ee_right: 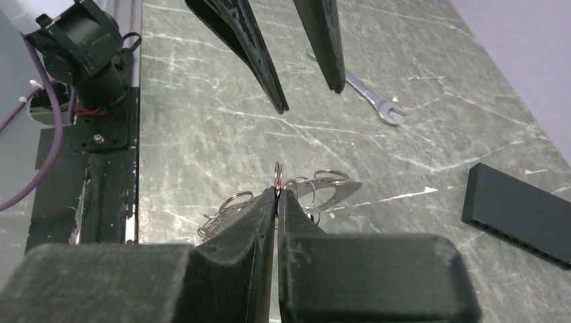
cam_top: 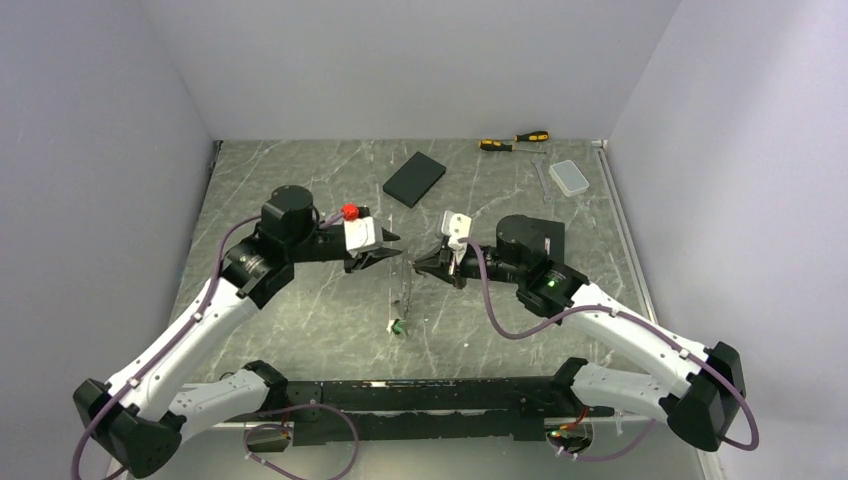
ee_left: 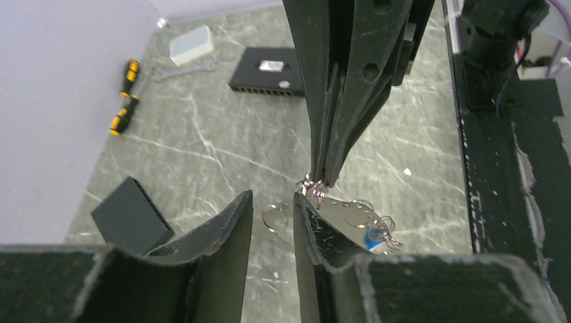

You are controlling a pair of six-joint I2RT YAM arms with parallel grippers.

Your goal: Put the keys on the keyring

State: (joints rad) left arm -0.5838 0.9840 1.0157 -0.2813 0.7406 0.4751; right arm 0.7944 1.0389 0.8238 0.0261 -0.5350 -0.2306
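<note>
Silver keyring (ee_right: 277, 173) clamped edge-on in right tool (ee_right: 277, 194), keys (ee_left: 374, 237) half-hidden beneath; left tool (ee_left: 273, 197) apart.

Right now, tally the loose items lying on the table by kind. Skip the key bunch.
screwdrivers: 2
wrench: 1
flat black block: 1
black box with ports: 1
clear plastic box: 1
Total: 6
</note>
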